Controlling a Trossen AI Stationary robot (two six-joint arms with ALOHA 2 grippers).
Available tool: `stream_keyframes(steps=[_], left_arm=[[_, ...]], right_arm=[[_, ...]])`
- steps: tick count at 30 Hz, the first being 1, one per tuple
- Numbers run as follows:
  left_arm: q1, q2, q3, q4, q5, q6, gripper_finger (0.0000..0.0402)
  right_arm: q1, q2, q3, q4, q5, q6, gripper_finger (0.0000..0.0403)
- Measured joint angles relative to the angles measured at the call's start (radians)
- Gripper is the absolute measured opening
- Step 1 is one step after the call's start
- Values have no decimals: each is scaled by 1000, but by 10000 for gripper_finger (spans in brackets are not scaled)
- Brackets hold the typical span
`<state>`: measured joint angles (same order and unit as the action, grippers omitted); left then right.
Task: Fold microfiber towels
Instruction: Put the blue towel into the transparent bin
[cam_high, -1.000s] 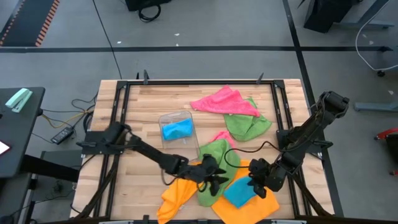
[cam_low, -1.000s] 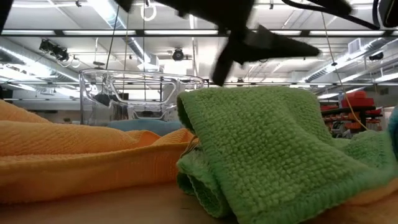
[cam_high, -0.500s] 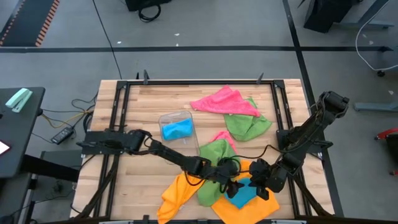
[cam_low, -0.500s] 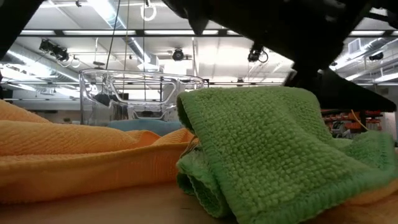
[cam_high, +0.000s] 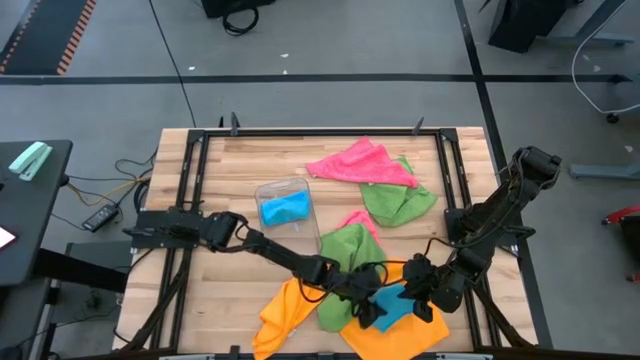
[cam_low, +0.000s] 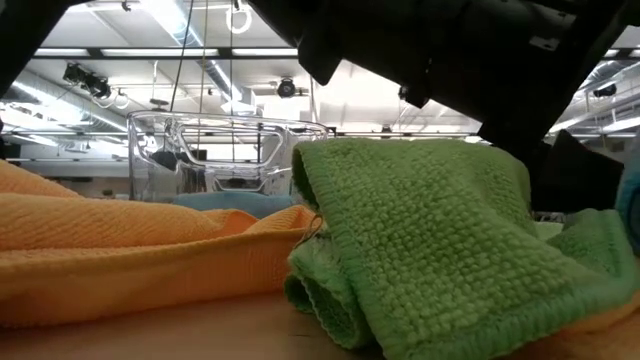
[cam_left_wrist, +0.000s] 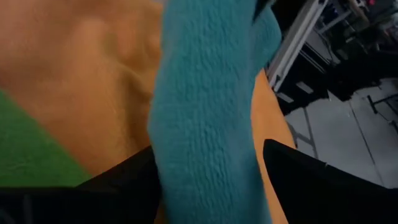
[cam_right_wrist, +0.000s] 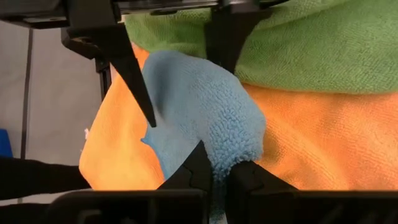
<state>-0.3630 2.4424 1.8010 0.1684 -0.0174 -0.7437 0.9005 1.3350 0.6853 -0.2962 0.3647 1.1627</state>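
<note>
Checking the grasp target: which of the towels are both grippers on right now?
The sky-blue towel lying on the orange towel at the near edge. The right gripper pinches it; the left gripper's open fingers straddle it. The other towels lie untouched.

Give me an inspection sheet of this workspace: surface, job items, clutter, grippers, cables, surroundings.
Surface: wooden table in a black frame.
Job's things: sky-blue towel on an orange towel at the near edge; another orange towel and a green towel beside it; pink towel and second green towel at the far side.
Clutter: clear plastic tray holding a blue cloth.
Grippers: left gripper open, its fingers either side of the sky-blue towel; right gripper shut on the sky-blue towel's edge.
Cables: black cable across the towels; more cables on the floor.
Surroundings: grey floor, a side table at left.
</note>
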Motion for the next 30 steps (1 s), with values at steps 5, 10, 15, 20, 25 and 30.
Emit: stream_keyframes(steps=[5,10,15,20,25,30], left_arm=[[-2,0,0,-30,41,-4,238],[-5,0,0,-32,41,-4,198],[-6,0,0,-32,41,-5,139],[1,0,0,-7,86,-14,65],[13,-1,0,-4,180,-38,18],[26,-25,-2,-16,239,-34,40]], right_arm=[[5,-2,0,6,10,12,23],[24,-2,1,37,64,17,23],[41,-2,1,38,77,34,24],[51,-3,1,44,77,62,37],[51,-7,1,43,64,100,83],[51,-78,1,22,13,122,159]])
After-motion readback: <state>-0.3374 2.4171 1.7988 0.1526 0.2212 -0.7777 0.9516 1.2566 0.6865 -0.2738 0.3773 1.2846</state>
